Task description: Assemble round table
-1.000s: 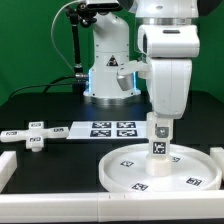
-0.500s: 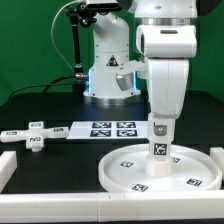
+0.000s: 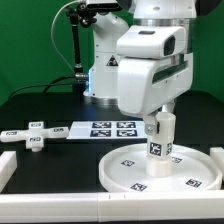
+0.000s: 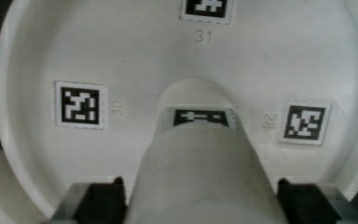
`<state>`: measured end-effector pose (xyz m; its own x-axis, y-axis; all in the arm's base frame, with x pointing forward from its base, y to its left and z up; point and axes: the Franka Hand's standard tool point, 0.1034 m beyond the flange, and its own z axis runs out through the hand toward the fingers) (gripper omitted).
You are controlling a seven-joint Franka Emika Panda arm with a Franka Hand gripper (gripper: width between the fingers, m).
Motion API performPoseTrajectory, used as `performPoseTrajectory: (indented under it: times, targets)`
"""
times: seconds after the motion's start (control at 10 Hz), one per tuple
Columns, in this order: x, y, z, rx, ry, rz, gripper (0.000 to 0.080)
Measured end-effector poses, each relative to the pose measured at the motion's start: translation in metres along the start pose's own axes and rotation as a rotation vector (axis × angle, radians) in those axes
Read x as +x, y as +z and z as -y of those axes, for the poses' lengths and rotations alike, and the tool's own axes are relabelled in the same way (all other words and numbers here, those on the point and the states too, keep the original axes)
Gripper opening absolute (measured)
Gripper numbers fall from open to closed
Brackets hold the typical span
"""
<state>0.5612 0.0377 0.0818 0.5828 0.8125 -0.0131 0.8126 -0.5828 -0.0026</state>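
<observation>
Noted first: Panda arm (image 3: 150, 70), bent over the black mat (image 3: 40, 105) on the exterior view's right. Beneath it, large rimmed round disc (image 3: 190, 172), flat, tags up. Beyond the disc, toward the exterior view's left and apart from it, marker board (image 3: 105, 128). At the disc's middle, short thick cylinder (image 3: 158, 143), upright; contact with the disc face not confirmable. Gripper (image 4: 201, 200) clamped on the cylinder, one finger (image 4: 101, 200) at each side. Far on the exterior view's left, small cross-shaped piece (image 3: 33, 135), well apart from the disc.

exterior: faces arm (image 3: 150, 60) front-on, mid-range | wrist: close, looking down — shared: round disc (image 3: 165, 174), cylinder (image 3: 160, 138)
</observation>
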Motion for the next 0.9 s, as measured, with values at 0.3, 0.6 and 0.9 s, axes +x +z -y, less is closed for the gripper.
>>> performPoseTrajectory:
  times: [0.3,0.6,0.9]
  targets:
    - [0.0004,0.0,0.0003,0.0,0.188,0.0,0.0409]
    - [0.0,0.0006,0.002,0.01,0.533,-0.036,0.041]
    - [-0.0004,0.0014,0.0016,0.022,0.875,-0.068,0.041]
